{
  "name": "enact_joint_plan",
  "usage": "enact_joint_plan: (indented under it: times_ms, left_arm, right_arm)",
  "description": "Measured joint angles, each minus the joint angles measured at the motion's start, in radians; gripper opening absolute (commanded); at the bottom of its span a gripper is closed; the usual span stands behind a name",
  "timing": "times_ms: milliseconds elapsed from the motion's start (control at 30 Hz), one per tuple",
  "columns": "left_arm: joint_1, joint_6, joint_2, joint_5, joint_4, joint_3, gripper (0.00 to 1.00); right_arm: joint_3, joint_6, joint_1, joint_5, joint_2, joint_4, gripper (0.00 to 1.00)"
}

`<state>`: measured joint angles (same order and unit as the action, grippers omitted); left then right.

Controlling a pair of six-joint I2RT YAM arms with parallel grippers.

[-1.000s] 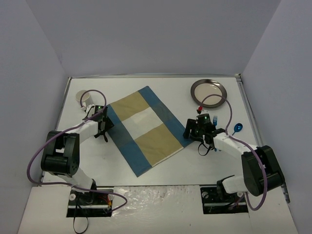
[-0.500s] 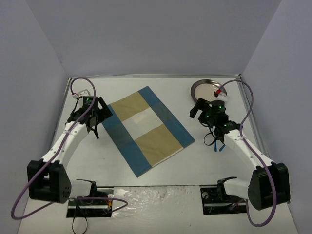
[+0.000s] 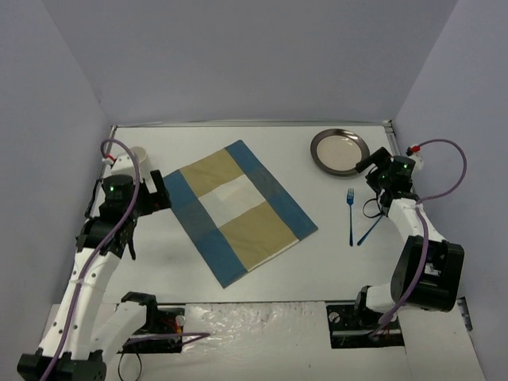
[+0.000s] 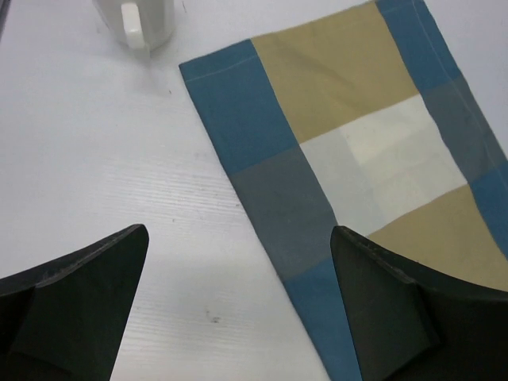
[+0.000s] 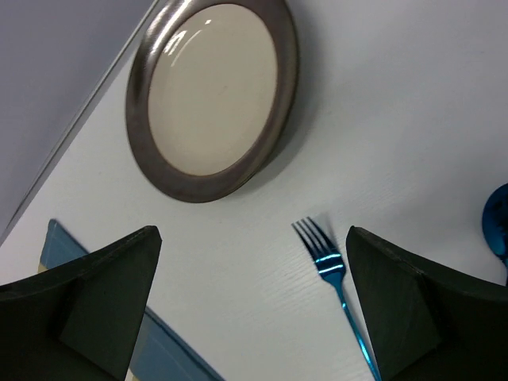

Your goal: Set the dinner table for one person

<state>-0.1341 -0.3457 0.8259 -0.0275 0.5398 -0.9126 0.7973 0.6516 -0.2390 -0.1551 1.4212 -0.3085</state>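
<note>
Overhead, the dinner table [image 3: 317, 266] fills the floor of the enclosure, bare white under both wrist cameras too [image 4: 103, 151] [image 5: 405, 111].

- Left gripper [image 3: 155, 196]: fingers wide apart, nothing between them; hangs over the left edge of the striped cloth mat [image 3: 238, 210]. Its wrist view [image 4: 238, 234] shows the mat's blue corner and tan and white blocks [image 4: 357, 151] close up.
- White mug [image 3: 139, 155]: overhead, partly behind the left arm's cable. Wrist view shows its handle, cut off at the top edge [image 4: 139, 24], apart from the mat.
- Right gripper [image 3: 367, 163]: fingers wide apart, empty, beside the metal-rimmed plate [image 3: 340, 151].
- Right wrist view [image 5: 252, 232]: plate's cream centre [image 5: 210, 95], blue fork [image 5: 325, 258] tines toward it, not touching.
- Overhead: fork [image 3: 350, 216] lies right of the mat; a second blue utensil [image 3: 369, 230] runs up under the right arm, top end hidden.
</note>
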Motion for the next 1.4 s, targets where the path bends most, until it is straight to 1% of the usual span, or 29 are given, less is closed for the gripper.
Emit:
enact_joint_plan:
  times_ms: [133, 333, 467, 733, 900, 933, 1000, 1067, 1133, 1233, 1333, 1400]
  left_arm:
    - [0.003, 0.038, -0.045, 0.039, -0.002, 0.063, 0.97]
    - [0.005, 0.06, -0.056, 0.058, -0.006, 0.085, 0.97]
    - [0.005, 0.069, -0.074, 0.056, -0.008, 0.087, 0.97]
    - [0.005, 0.077, -0.086, 0.046, -0.01, 0.09, 0.97]
    - [0.005, 0.077, -0.086, 0.03, -0.01, 0.09, 0.97]
    - [0.005, 0.077, -0.086, 0.029, -0.01, 0.09, 0.97]
    - [0.005, 0.077, -0.086, 0.026, -0.01, 0.09, 0.97]
    - [0.005, 0.077, -0.087, 0.024, -0.01, 0.09, 0.97]
    - [0.005, 0.077, -0.088, 0.022, -0.01, 0.09, 0.97]
    - [0.005, 0.077, -0.088, 0.02, -0.01, 0.09, 0.97]
    - [0.005, 0.077, -0.088, 0.019, -0.01, 0.09, 0.97]
    - [0.005, 0.077, -0.088, 0.019, -0.009, 0.09, 0.97]
  right_arm:
    - [0.034, 0.009, -0.034, -0.021, 0.104, -0.029, 0.91]
    - [0.089, 0.023, -0.05, -0.083, 0.267, -0.126, 0.87]
    - [0.164, 0.031, -0.05, -0.111, 0.409, -0.186, 0.84]
    - [0.263, 0.061, -0.05, -0.151, 0.548, -0.227, 0.73]
    - [0.318, 0.086, -0.048, -0.189, 0.612, -0.261, 0.63]
    - [0.325, 0.09, -0.048, -0.198, 0.622, -0.268, 0.6]
    - [0.334, 0.098, -0.048, -0.215, 0.637, -0.28, 0.52]
    - [0.337, 0.101, -0.048, -0.225, 0.647, -0.287, 0.47]
    - [0.338, 0.108, -0.048, -0.233, 0.654, -0.29, 0.36]
    - [0.338, 0.107, -0.048, -0.239, 0.66, -0.286, 0.28]
    - [0.338, 0.111, -0.048, -0.247, 0.67, -0.281, 0.1]
    - [0.339, 0.115, -0.048, -0.25, 0.671, -0.274, 0.02]
